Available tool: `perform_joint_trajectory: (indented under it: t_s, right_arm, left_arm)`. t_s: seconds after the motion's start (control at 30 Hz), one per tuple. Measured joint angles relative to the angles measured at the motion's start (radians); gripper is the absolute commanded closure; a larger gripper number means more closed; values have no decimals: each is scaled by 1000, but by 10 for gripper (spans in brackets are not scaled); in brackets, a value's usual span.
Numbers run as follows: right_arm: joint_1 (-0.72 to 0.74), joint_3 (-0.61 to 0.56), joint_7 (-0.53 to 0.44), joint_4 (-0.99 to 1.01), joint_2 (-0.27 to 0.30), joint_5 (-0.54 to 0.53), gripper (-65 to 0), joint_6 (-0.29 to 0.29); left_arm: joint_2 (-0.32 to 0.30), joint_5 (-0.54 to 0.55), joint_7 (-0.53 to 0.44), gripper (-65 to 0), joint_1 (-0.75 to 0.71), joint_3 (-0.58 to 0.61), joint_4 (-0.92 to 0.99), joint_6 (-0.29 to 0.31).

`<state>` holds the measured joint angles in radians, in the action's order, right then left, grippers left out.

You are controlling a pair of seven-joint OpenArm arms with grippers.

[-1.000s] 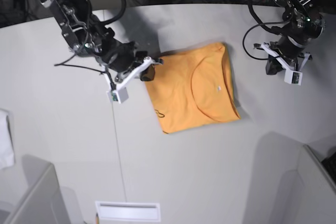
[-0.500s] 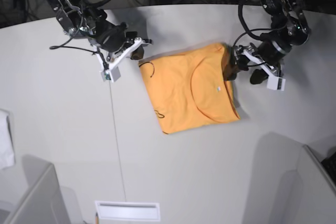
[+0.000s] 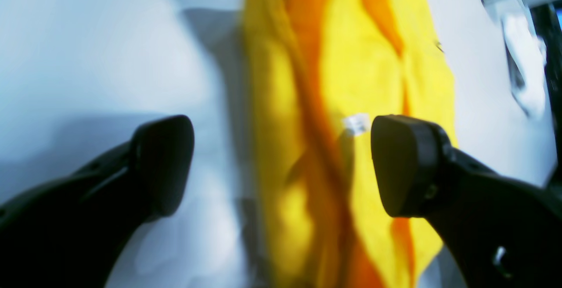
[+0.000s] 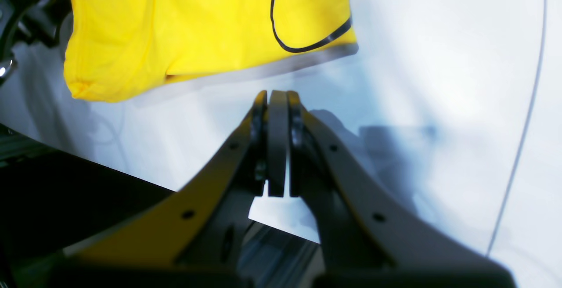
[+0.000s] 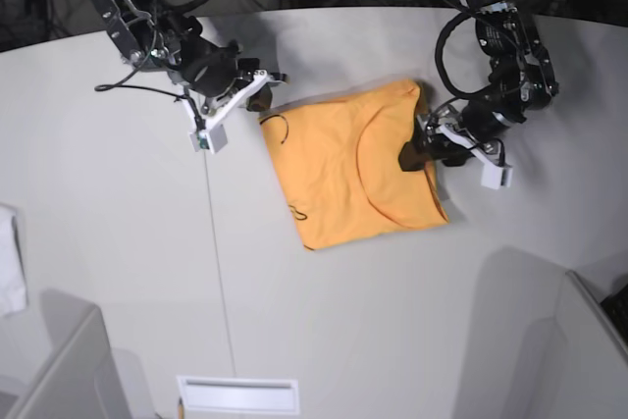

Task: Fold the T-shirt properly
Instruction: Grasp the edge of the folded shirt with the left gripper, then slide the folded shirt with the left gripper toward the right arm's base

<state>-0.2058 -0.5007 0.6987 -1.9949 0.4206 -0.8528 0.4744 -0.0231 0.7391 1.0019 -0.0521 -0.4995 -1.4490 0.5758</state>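
Folded T-shirt [image 5: 353, 169] flat on table [image 5: 118, 262], mid-table, between both grippers.

Base view, left to right: white cloth [image 5: 8, 262] at table edge; right gripper [image 5: 257, 97] just beside shirt's upper-left corner; left gripper [image 5: 420, 149] over collar-side edge. Right wrist only: jaws pressed together, holding nothing, dark loop [image 4: 303, 24] on fabric. Left wrist only: jaws spread wide astride bunched fold, gripping nothing. Versus half a second ago: left gripper moved in over shirt; right stayed put.
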Motion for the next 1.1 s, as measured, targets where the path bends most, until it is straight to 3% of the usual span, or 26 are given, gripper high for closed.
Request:
perform_joint_trajectory:
  t_s: [0.13,0.2,0.47,0.6,0.77,0.97,1.1]
  right_arm:
    - [-3,6,0,0,-4,-1,0,0]
    - [-16,42,0,0,-9,-5,0,0]
    - [-161,232,-85,0,-24,-1,0,0]
    - [-207,320,-95,0,-24,4,0,0]
    - [-241,381,-90,-1,-38,-5,0,-3]
    - [-309,498,-120,-1,-93,-5,0,-3]
    - [-327,563,-123,0,-93,-3,0,-3]
  left_arm:
    - [5,4,4,-614,-3,42,6,3]
    - [-1,18,-6,-574,-3,55,22,3]
    - [-53,26,-5,-212,-3,152,73,-4]
    - [-95,31,8,0,-3,187,67,-121]
    - [-227,19,21,0,80,432,72,-140]
    - [-336,23,6,0,179,710,72,-143]
    - [-402,13,7,0,299,961,72,-153]
